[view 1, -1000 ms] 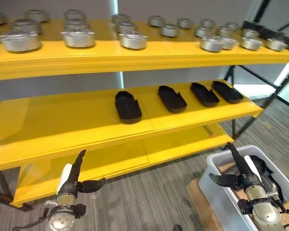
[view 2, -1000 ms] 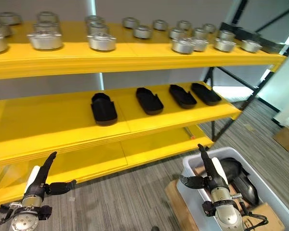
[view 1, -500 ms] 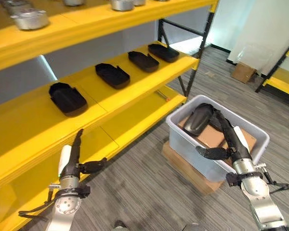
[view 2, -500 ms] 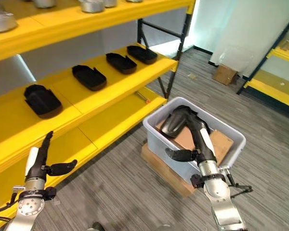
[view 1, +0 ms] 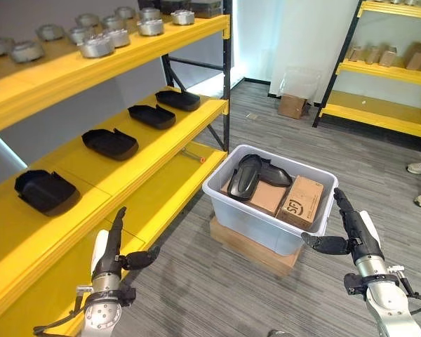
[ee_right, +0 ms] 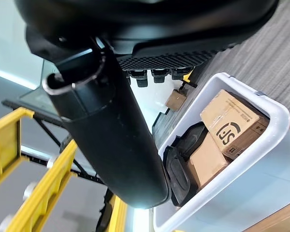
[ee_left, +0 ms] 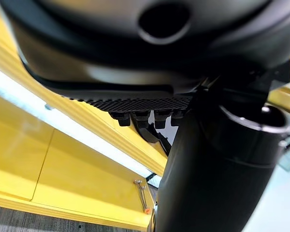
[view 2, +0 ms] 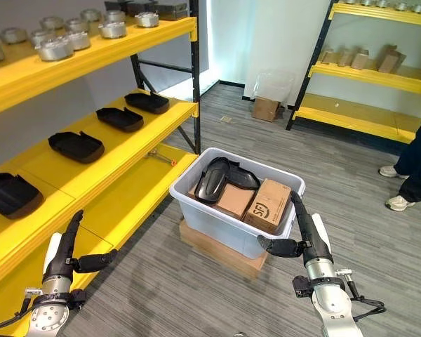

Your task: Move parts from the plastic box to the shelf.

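Note:
A pale plastic box (view 1: 219,196) stands on the floor right of the yellow shelf (view 1: 137,165). In it lie black moulded parts (view 1: 244,175) beside two cardboard cartons (view 1: 299,203). More black parts (view 1: 110,143) are spaced along the shelf's middle level. My right hand (view 1: 351,226) is raised just off the box's near right corner, open, thumb pointing at the box and holding nothing. My left hand (view 1: 112,247) is raised low by the shelf's bottom level, open and empty. The right wrist view looks past the thumb at the box (ee_right: 268,108) and a black part (ee_right: 176,173).
Silver metal parts (view 1: 97,46) line the shelf's top level. A small wrench (view 1: 194,155) lies on the lower level. The box rests on a flat carton (view 1: 252,247). A person's legs (view 2: 415,161) stand at the right. Another yellow shelf (view 1: 379,116) and a carton (view 1: 292,106) are behind.
The whole view has swung right and pulled back, so the box now sits mid-picture. My right hand, earlier over the box, is now outside its near right corner. Both hands stay open.

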`<state>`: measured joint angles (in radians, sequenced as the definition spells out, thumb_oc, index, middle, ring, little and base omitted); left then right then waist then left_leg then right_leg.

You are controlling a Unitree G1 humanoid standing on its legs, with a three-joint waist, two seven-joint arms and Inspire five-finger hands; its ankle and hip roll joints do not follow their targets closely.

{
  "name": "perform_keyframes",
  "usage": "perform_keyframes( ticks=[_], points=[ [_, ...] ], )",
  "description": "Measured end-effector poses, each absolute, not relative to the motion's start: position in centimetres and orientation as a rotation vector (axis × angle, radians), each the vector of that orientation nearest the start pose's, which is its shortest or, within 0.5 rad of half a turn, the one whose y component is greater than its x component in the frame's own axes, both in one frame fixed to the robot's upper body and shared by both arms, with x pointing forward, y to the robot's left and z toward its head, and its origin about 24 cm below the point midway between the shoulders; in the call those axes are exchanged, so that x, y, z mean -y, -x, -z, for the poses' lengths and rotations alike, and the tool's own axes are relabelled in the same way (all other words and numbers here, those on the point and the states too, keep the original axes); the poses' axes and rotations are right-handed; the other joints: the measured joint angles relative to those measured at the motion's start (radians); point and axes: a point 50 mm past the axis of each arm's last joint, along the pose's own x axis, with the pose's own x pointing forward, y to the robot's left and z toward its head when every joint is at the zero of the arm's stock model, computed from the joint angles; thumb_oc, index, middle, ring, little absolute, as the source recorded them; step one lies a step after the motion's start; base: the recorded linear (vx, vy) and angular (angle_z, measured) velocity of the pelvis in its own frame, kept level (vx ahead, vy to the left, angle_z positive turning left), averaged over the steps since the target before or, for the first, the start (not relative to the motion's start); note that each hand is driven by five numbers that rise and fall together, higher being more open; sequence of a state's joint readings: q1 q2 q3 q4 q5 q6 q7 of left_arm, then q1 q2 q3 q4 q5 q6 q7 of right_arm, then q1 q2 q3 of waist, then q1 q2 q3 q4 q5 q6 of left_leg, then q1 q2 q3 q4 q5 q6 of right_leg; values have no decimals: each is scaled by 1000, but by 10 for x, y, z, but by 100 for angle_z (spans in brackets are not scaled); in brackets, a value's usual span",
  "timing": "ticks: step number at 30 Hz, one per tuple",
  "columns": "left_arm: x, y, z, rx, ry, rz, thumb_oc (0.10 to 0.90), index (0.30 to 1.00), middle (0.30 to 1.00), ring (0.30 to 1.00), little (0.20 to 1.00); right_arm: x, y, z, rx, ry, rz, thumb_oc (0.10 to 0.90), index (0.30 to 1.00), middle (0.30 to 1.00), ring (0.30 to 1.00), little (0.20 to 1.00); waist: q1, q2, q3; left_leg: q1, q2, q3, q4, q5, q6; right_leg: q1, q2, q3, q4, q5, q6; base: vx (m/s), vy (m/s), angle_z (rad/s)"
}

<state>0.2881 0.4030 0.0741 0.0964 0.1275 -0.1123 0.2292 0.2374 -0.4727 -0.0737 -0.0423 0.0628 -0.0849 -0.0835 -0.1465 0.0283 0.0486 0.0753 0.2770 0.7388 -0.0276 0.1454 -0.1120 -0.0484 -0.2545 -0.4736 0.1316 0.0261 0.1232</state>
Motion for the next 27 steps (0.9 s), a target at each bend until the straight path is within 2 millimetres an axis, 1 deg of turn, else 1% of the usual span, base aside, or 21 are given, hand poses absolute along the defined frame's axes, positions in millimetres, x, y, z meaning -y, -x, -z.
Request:
perform_keyframes(
  ticks=[2, 4, 8, 9, 10, 11, 12, 13, 14, 15, 16, 17, 18, 19, 21, 22, 23, 24, 25, 26, 27],
  points=[
    [-270, -180, -3, -202, -566, -282, 900, 1000, 1000, 1000, 1000, 265, -203, -42, -74, 425, 148, 900, 1000, 1000, 1000, 1000, -15, 8, -5, 2, -3, 9, -5, 1, 1, 8, 8, 5, -29, 20, 0, 13, -69, -14],
    [-270, -182, -4, -196, -565, -281, 900, 1000, 1000, 1000, 1000, 267, -202, -44, -70, 422, 162, 900, 1000, 1000, 1000, 1000, -15, 8, -5, 7, -2, 25, -7, 2, 1, 22, 23, 22, -63, 46, -9, 33, -128, -22],
    [-263, -190, -7, -171, -562, -254, 900, 1000, 1000, 1000, 1000, 270, -202, -46, -59, 402, 175, 900, 1000, 1000, 1000, 1000, -45, 9, -4, 8, 20, 28, -2, 4, -5, 21, 42, 25, -70, 40, -8, 67, -210, -6],
    [-261, -192, -8, -162, -563, -247, 900, 1000, 1000, 1000, 1000, 270, -202, -46, -59, 396, 174, 900, 1000, 1000, 1000, 1000, -46, 8, -4, 6, 37, 30, 12, 2, -11, 15, 51, 25, -53, 30, -14, 116, -270, -13],
    [-261, -193, -10, -154, -566, -247, 900, 1000, 1000, 1000, 1000, 269, -202, -45, -59, 383, 173, 900, 1000, 1000, 1000, 1000, -40, 4, -1, 3, 63, 34, 45, -4, -21, 3, 65, 37, -33, 5, -33, 171, -459, -38],
    [-264, -188, -9, -166, -569, -257, 900, 1000, 1000, 1000, 1000, 267, -203, -45, -44, 351, 172, 900, 1000, 1000, 1000, 1000, -21, 0, 0, 6, 141, 22, 114, -2, -67, -16, 119, 42, 40, -41, -72, 158, -420, -103],
    [-269, -186, -13, -154, -588, -266, 900, 1000, 1000, 1000, 1000, 261, -203, -37, -62, 310, 167, 900, 1000, 1000, 1000, 1000, 33, -35, 12, 8, 233, -92, 268, -7, -117, -60, 159, 21, 179, -107, -149, 175, -328, -195],
    [-283, -177, -12, -190, -624, -317, 900, 1000, 1000, 1000, 1000, 249, -198, -31, -70, 250, 152, 900, 1000, 1000, 1000, 1000, 94, -118, 23, -97, 314, -307, 496, 55, -128, -18, 209, 37, 151, -152, -209, 77, -24, -146],
    [-276, -181, -8, -195, -604, -299, 900, 1000, 1000, 1000, 1000, 253, -199, -38, -34, 243, 182, 900, 1000, 1000, 1000, 1000, 67, -147, 34, -236, 222, -457, 505, -12, -111, -20, 222, 75, 108, -149, -178, 206, 84, -124],
    [-265, -183, -3, -192, -546, -301, 900, 1000, 1000, 1000, 1000, 258, -203, -46, 4, 240, 213, 900, 1000, 1000, 1000, 1000, 81, -152, 50, -307, 77, -560, 410, -93, -40, -7, 234, 121, 5, -124, -62, 105, 168, -69],
    [-259, -183, -1, -190, -505, -319, 900, 1000, 1000, 1000, 1000, 261, -212, -62, 61, 276, 192, 900, 1000, 1000, 1000, 1000, 89, -85, 94, -340, 85, -566, 368, -88, -37, -19, 249, 151, 94, -126, -122, 226, 269, -114],
    [-255, -186, 4, -192, -489, -311, 900, 1000, 1000, 1000, 1000, 263, -214, -78, 123, 324, 171, 900, 1000, 1000, 1000, 1000, 85, -53, 107, -360, 53, -558, 184, -75, -55, 5, 214, 206, 100, -172, -117, 201, 215, -89],
    [-250, -192, 7, -202, -479, -296, 900, 1000, 1000, 1000, 1000, 266, -216, -81, 133, 328, 182, 900, 1000, 1000, 1000, 1000, 97, -26, 120, -354, 32, -584, 30, -52, -50, 6, 224, 214, 80, -168, -143, 283, 207, -69],
    [-248, -196, 8, -202, -472, -293, 900, 1000, 1000, 1000, 1000, 266, -218, -79, 121, 326, 183, 900, 1000, 1000, 1000, 1000, 106, -18, 131, -366, -3, -599, -36, -43, -45, 10, 231, 234, 71, -163, -142, 238, 179, -53],
    [-247, -201, 5, -186, -468, -295, 900, 1000, 1000, 1000, 1000, 265, -218, -67, 67, 321, 177, 900, 1000, 1000, 1000, 1000, 112, -17, 148, -377, -51, -621, -54, -37, -39, 55, 242, 253, 38, -160, -134, 228, 210, -41],
    [-248, -200, 4, -183, -469, -301, 900, 1000, 1000, 1000, 1000, 263, -217, -62, 44, 312, 164, 900, 1000, 1000, 1000, 1000, 126, -18, 149, -362, -58, -618, -43, -26, -24, 74, 254, 285, 30, -160, -113, 151, 150, -72],
    [-252, -195, 4, -186, -473, -324, 900, 1000, 1000, 1000, 1000, 257, -217, -59, 41, 298, 144, 900, 1000, 1000, 1000, 1000, 136, -15, 149, -349, -51, -618, -32, -17, -11, 92, 267, 312, 15, -164, -111, 151, 167, -110],
    [-258, -192, 4, -194, -479, -346, 900, 1000, 1000, 1000, 1000, 251, -216, -58, 44, 278, 129, 900, 1000, 1000, 1000, 1000, 150, -18, 148, -317, -43, -616, -12, -9, 5, 113, 276, 342, 3, -157, -136, 174, 136, -96],
    [-259, -193, 2, -187, -488, -343, 900, 1000, 1000, 1000, 1000, 252, -214, -58, 44, 281, 132, 900, 1000, 1000, 1000, 1000, 141, -19, 147, -315, -40, -612, 19, -10, 6, 126, 275, 348, -2, -160, -123, 375, 296, -61],
    [-259, -195, -2, -168, -498, -338, 900, 1000, 1000, 1000, 1000, 256, -210, -55, 31, 266, 156, 900, 1000, 1000, 1000, 1000, 119, -25, 142, -284, -29, -562, 46, 0, 4, 158, 262, 364, -23, -176, -92, 347, 306, -18],
    [-261, -197, -5, -158, -507, -337, 900, 1000, 1000, 1000, 1000, 254, -208, -52, 24, 242, 169, 900, 1000, 1000, 1000, 1000, 121, -45, 139, -277, -35, -517, 60, 41, 18, 165, 238, 368, -24, -187, -74, 265, 302, -23]
  ],
)
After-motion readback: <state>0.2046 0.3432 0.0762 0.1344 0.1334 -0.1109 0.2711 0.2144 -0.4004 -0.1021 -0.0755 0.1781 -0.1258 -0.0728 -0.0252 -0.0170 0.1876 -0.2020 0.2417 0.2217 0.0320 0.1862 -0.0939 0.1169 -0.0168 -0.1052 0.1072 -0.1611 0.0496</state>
